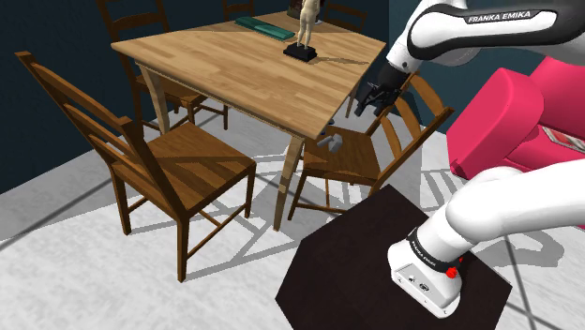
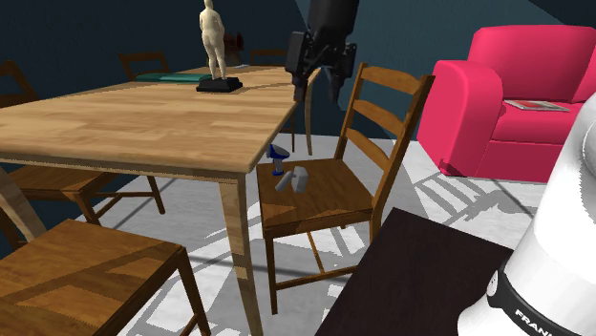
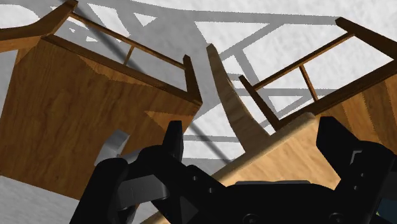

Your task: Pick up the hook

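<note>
The hook [image 1: 330, 142] is a small grey piece with a blue part, lying on the seat of a wooden chair [image 1: 354, 161] pushed up to the table corner. In the second exterior view the hook [image 2: 289, 176] rests near the seat's table-side edge. My black gripper [image 1: 375, 99] hangs open in the air above that chair, level with the table top. Its fingers [image 2: 299, 88] stand well apart with nothing between them. In the wrist view the grey hook [image 3: 115, 144] peeks out beside one finger of the gripper [image 3: 254, 146], far below it on the chair seat [image 3: 63, 121].
The wooden table [image 1: 234, 73] carries a pale statue on a black base [image 1: 303, 36] and a teal book [image 1: 264, 27]. Another chair [image 1: 187, 169] stands at the table's near side. A pink sofa [image 1: 516, 117] sits behind the arm. The dark stand [image 1: 361, 253] is at lower right.
</note>
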`<state>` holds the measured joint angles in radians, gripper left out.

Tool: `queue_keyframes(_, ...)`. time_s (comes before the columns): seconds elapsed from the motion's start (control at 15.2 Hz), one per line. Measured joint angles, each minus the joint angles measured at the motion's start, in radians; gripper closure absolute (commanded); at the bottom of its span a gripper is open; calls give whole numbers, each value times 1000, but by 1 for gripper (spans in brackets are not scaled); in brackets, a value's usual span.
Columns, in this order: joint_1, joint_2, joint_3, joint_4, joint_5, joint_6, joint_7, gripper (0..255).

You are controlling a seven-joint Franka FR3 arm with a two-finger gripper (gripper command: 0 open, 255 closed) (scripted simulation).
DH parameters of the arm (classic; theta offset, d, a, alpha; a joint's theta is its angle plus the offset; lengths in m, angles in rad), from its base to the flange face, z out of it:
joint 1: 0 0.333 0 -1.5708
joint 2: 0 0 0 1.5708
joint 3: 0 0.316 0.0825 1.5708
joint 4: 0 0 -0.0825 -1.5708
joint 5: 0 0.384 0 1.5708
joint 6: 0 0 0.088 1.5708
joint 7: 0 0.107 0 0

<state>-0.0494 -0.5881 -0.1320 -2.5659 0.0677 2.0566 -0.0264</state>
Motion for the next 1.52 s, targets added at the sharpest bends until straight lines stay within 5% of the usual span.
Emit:
queue_keyframes(0.4,-10,178,-87,-17,18,218,-111,0)
queue_keyframes(0.79,10,389,-173,17,114,408,-256,0)
queue_keyframes(1.19,19,648,-225,122,348,545,-497,0)
queue_keyframes(1.52,-51,861,-189,262,566,587,-704,0)
